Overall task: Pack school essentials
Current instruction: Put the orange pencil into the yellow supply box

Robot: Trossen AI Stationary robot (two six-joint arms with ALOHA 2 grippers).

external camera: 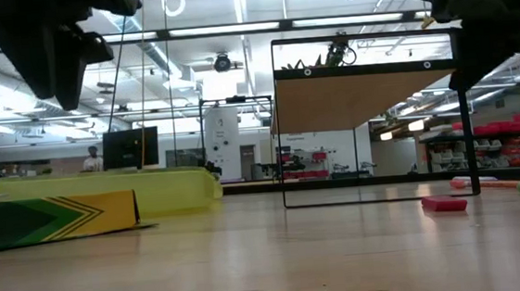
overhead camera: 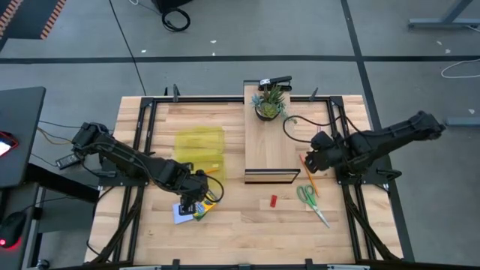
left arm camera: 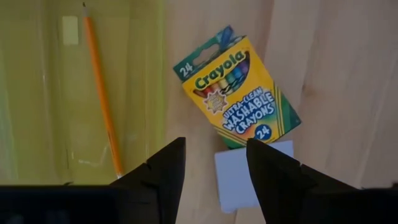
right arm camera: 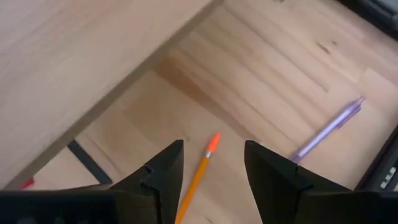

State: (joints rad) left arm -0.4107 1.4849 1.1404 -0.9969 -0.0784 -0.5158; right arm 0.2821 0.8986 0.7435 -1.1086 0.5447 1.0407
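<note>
My left gripper (left arm camera: 214, 146) hangs open above the table and touches nothing. Just beyond its fingertips lies the yellow-green crayon box (left arm camera: 239, 93), flat on the wood and partly over the pale blue notepad (left arm camera: 255, 177). Beside them sits the yellow translucent case (overhead camera: 200, 150), with an orange pencil (left arm camera: 102, 93) lying in it. My right gripper (right arm camera: 214, 149) is open over a second orange pencil (right arm camera: 200, 171), clear of it. The purple pen (right arm camera: 329, 130) lies nearby. The green-handled scissors (overhead camera: 311, 202) and the red block (overhead camera: 274, 200) lie on the table in front of the shelf.
A wooden shelf board on a black frame (overhead camera: 271, 142) stands mid-table, with a potted plant (overhead camera: 270, 101) at its far end. A black cable (overhead camera: 292, 124) loops beside it. Bare wood stretches along the near edge (overhead camera: 247, 240).
</note>
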